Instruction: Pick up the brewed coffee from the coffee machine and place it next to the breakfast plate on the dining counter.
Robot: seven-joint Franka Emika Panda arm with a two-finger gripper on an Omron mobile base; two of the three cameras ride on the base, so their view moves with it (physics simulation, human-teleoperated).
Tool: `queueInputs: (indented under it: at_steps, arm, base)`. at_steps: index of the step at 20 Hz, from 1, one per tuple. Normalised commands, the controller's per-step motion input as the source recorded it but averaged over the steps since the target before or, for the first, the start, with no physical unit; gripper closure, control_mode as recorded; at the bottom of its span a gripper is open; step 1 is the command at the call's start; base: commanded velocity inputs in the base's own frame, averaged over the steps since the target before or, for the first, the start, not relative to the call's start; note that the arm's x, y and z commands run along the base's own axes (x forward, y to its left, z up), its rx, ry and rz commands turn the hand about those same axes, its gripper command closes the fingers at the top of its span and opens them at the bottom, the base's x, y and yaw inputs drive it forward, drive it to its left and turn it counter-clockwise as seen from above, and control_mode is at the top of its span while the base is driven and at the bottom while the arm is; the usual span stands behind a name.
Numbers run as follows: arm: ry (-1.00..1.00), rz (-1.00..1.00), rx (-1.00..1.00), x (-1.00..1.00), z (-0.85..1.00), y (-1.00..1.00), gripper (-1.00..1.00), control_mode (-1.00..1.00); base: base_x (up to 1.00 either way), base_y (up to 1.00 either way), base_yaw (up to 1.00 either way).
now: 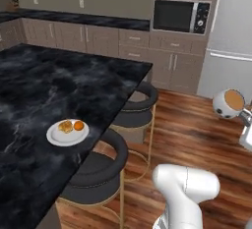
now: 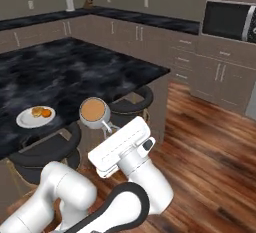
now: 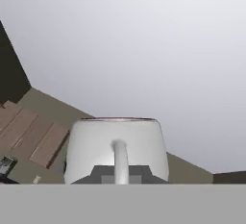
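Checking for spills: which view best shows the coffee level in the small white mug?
The right base view: the small white mug shows its full brown surface. The left base view shows it smaller, at the edge; the hand view shows its side and handle.

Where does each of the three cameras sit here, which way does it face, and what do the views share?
Left base view: behind the arm's left, facing the dining counter, breakfast plate and microwave; white arm at lower right.
Right base view: behind the arm's right, facing the same counter; arm at lower left, gripper holding the brewed coffee by its handle.
Hand view: on the hand, looking along the gripper at the mug's side and handle.
Shared: the mug shows in all three; plate, counter and stools in both base views.
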Motion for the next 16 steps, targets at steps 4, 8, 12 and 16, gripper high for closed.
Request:
queueInputs:
  at_steps: [4, 8, 12, 16]
  arm:
    - [0.00, 0.00, 0.00, 0.00, 0.00, 0.00, 1.00, 1.00]
    - [0.00, 0.00, 0.00, 0.00, 0.00, 0.00, 1.00, 1.00]
    - [0.00, 0.00, 0.00, 0.00, 0.00, 0.00, 1.00, 1.00]
    - [0.00, 0.00, 0.00, 0.00, 0.00, 0.00, 1.00, 1.00]
  base:
    - [0.34, -0.42, 0.66]
    - [0.31, -0.46, 0.65]
    - [0.29, -0.49, 0.64]
    - [0.24, -0.56, 0.61]
